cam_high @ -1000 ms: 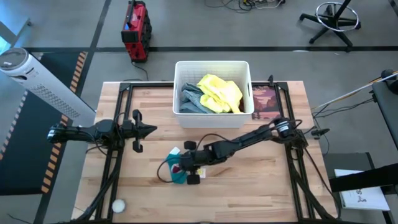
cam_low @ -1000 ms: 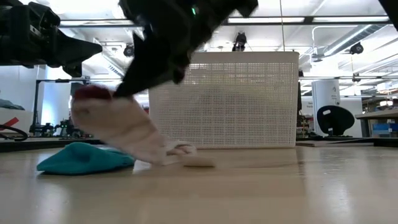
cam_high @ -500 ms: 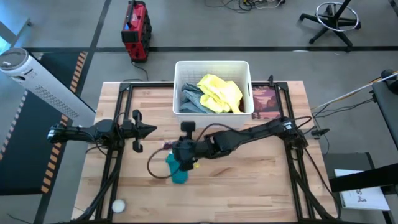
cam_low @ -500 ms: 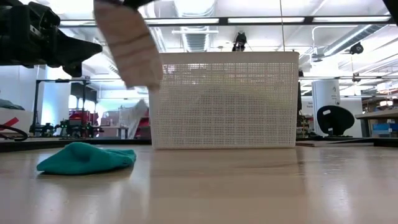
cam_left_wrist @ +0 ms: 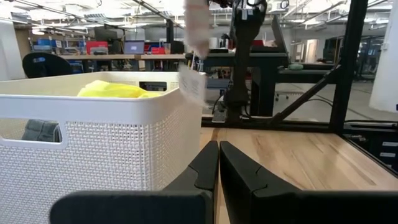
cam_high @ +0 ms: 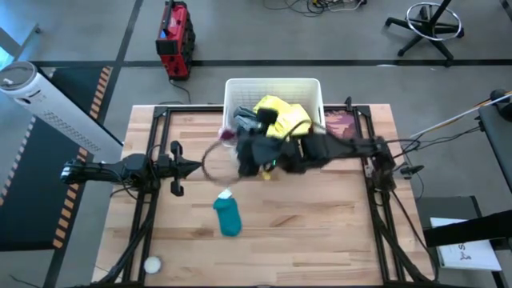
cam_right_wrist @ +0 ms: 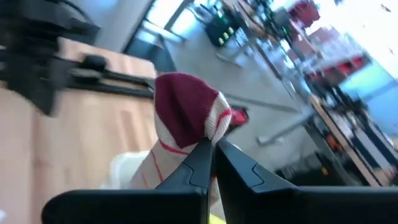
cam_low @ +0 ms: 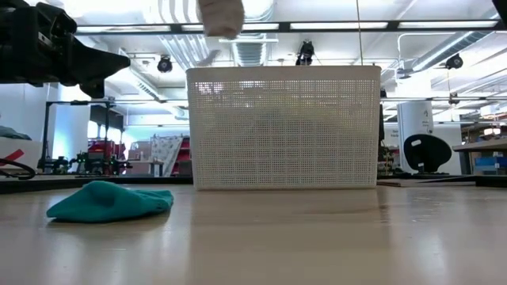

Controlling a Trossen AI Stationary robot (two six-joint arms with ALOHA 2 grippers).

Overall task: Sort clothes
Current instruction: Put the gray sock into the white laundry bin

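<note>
My right gripper [cam_high: 234, 144] is raised high over the table by the white basket's [cam_high: 274, 83] near left corner. It is shut on a pale garment with a maroon end [cam_right_wrist: 185, 104], which also shows at the top of the low view [cam_low: 220, 16] and in the left wrist view [cam_left_wrist: 196, 31]. A teal garment [cam_high: 228, 217] lies flat on the table, also in the low view [cam_low: 111, 200]. A neon yellow garment [cam_high: 283, 117] and a denim one [cam_high: 245, 122] lie in the basket. My left gripper [cam_high: 197, 166] waits shut at the table's left. My right gripper pinches the pale garment between its two fingers on the pale cloth just beside the maroon end [cam_right_wrist: 208, 133]. The arm reaches in from the table's right. The maroon end stands past the fingertips, the pale striped part [cam_right_wrist: 163, 163] trails back, and the garment is lifted clear of the table.
A flat pink-brown camouflage piece [cam_high: 341, 128] lies to the right of the basket. A white ball [cam_high: 150, 264] sits at the near left corner. A thin cable loop [cam_high: 210, 164] hangs from the right arm between the two grippers.
My right gripper has gone up and toward the far edge, from the teal garment to the basket's near left corner. It has lifted the pale garment clear of the table. The teal garment has stayed on the table.
</note>
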